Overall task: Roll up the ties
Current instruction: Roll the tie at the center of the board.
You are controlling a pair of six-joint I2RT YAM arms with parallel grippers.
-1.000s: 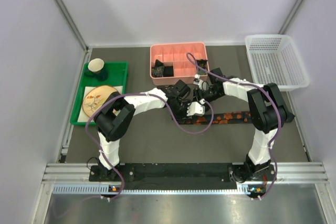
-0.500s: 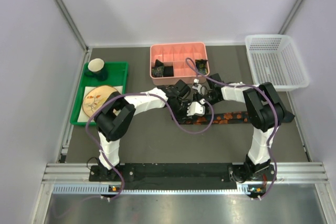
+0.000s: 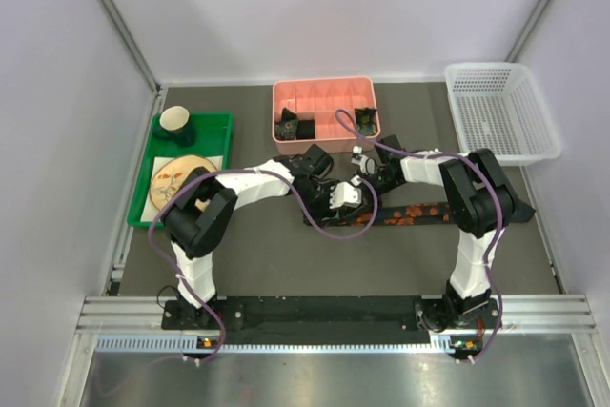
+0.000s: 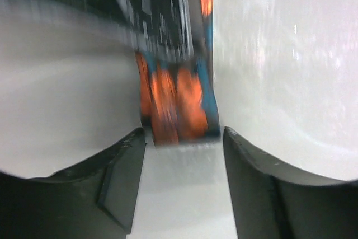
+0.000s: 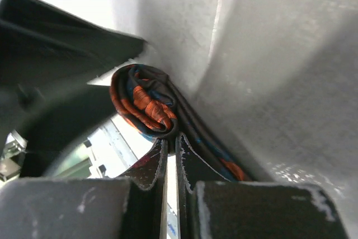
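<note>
A black tie with red-orange blotches (image 3: 412, 214) lies flat across the table's middle, its left end wound into a small roll (image 5: 144, 103). In the right wrist view the tips of my right gripper (image 5: 171, 140) are shut and pinch the roll's lower edge. The left gripper (image 4: 182, 138) stands open just short of the tie's rolled end (image 4: 180, 100), with nothing between its fingers; that view is blurred. From above, the two grippers meet over the roll, the left gripper (image 3: 340, 194) beside the right gripper (image 3: 365, 181). Three rolled dark ties (image 3: 290, 125) (image 3: 367, 121) sit in box compartments.
A pink divided box (image 3: 324, 91) stands at the back centre. A green tray (image 3: 212, 122) with a cup (image 3: 176, 120) and a plate (image 3: 178, 176) is at the left, a white basket (image 3: 499, 111) at the back right. Purple cables (image 3: 329, 226) loop over the tie.
The left gripper has opened and drawn back to the left off the roll. The right gripper has closed onto the roll's edge.
</note>
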